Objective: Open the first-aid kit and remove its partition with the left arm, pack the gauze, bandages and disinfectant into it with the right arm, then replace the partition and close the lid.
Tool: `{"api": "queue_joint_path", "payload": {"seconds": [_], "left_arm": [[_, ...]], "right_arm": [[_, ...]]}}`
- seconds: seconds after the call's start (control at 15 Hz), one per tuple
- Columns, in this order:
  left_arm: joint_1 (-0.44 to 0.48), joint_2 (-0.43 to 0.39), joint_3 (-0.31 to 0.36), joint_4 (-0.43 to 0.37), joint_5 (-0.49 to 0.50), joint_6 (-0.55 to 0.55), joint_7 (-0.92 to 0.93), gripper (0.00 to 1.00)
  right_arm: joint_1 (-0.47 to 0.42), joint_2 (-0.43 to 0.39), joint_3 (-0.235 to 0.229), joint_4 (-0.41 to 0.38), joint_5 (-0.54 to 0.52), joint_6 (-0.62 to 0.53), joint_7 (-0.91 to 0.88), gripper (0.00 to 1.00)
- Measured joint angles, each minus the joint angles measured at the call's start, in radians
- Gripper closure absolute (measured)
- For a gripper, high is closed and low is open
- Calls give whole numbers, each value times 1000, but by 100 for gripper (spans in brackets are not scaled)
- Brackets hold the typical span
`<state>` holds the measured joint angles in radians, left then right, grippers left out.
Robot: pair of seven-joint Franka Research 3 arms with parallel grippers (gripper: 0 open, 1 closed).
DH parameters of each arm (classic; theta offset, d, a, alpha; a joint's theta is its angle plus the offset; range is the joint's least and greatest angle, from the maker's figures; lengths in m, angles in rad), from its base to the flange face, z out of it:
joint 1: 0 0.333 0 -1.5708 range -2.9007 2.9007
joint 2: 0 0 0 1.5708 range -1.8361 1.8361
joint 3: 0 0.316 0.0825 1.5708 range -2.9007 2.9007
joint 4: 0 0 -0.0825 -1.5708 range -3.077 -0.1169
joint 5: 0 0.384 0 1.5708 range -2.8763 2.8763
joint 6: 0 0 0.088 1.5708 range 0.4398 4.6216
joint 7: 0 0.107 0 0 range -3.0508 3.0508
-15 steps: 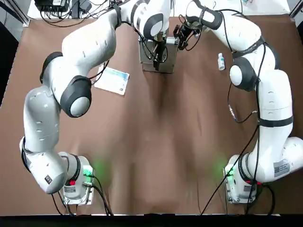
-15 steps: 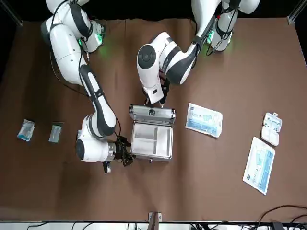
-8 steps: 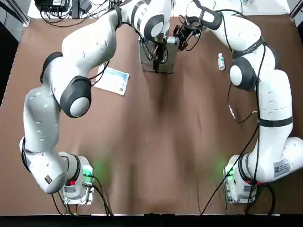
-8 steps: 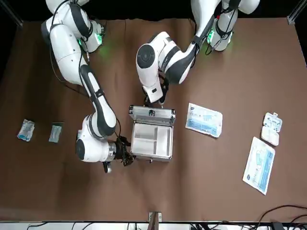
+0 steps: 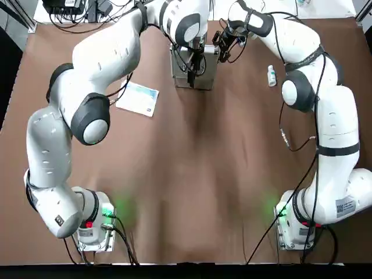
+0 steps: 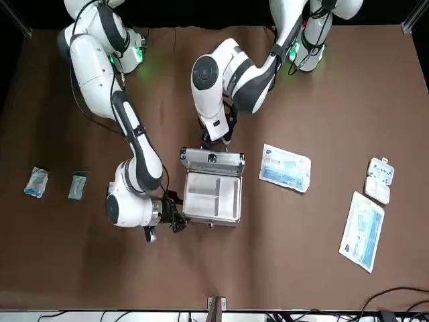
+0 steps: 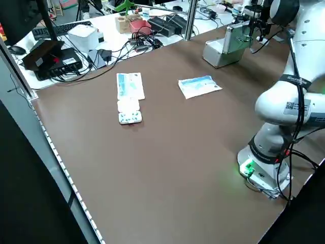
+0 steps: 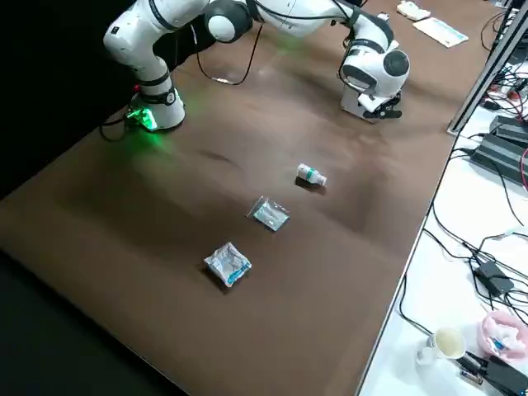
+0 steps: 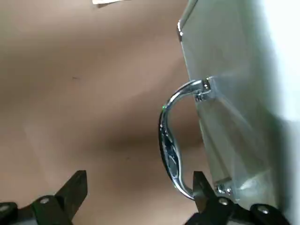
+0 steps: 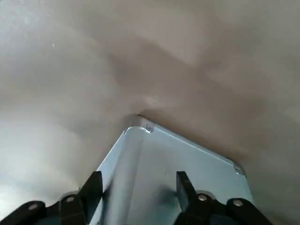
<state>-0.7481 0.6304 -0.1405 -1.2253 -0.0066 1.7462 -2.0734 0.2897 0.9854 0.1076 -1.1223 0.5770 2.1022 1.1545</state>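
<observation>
Your left claw (image 9: 140,177) stands wide by the handle (image 9: 169,145); just past it rise the open lid (image 6: 212,159) and, farther on, the partition (image 6: 201,205) inside the case (image 6: 211,222). Your right claw (image 10: 139,176), also wide, waits beside it. Opening looks done; next, clear the lid and lift the partition.
</observation>
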Motion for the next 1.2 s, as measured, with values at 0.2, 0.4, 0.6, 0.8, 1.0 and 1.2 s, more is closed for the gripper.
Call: {"api": "queue_joint_path", "payload": {"seconds": [0.2,0.4,0.6,0.8,1.0,1.2], "left_arm": [[0,-6,-3,0,0,-42,-4,0],[-1,-11,-5,0,-1,-62,-9,0],[-1,-13,-13,-1,-1,-86,-10,0],[-1,-21,-18,-1,-1,-110,-10,0],[0,-33,-19,-1,-1,-130,-11,0],[0,-52,-19,-1,-2,-150,-11,0]], "right_arm": [[0,0,0,0,1,0,0,27],[-1,0,0,0,1,0,0,26],[-3,0,0,0,7,0,0,26],[-4,0,1,0,9,-1,0,26],[-5,0,2,0,9,-1,0,26],[-7,0,2,0,10,-1,0,26]]}}
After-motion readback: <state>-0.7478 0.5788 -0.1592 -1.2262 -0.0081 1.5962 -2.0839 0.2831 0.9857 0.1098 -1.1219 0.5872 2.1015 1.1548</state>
